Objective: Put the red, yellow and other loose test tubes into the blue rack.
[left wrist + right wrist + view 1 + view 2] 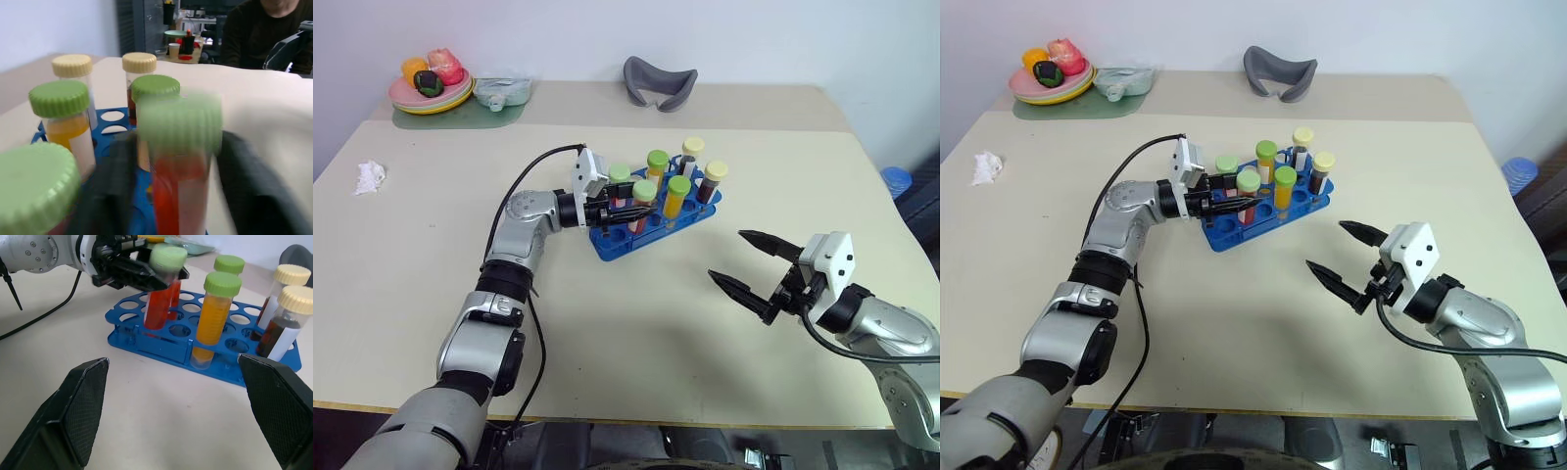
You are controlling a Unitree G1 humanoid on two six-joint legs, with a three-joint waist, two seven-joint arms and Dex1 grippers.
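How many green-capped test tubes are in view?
4, all standing in the blue rack: a red-filled tube at the left gripper, a second tube just left of it, an orange-filled tube mid-rack, and a fourth tube behind.

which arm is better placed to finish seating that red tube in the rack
Left. The left gripper is already at the red tube, which stands in the blue rack. The right gripper hangs open over bare table, away from the rack.
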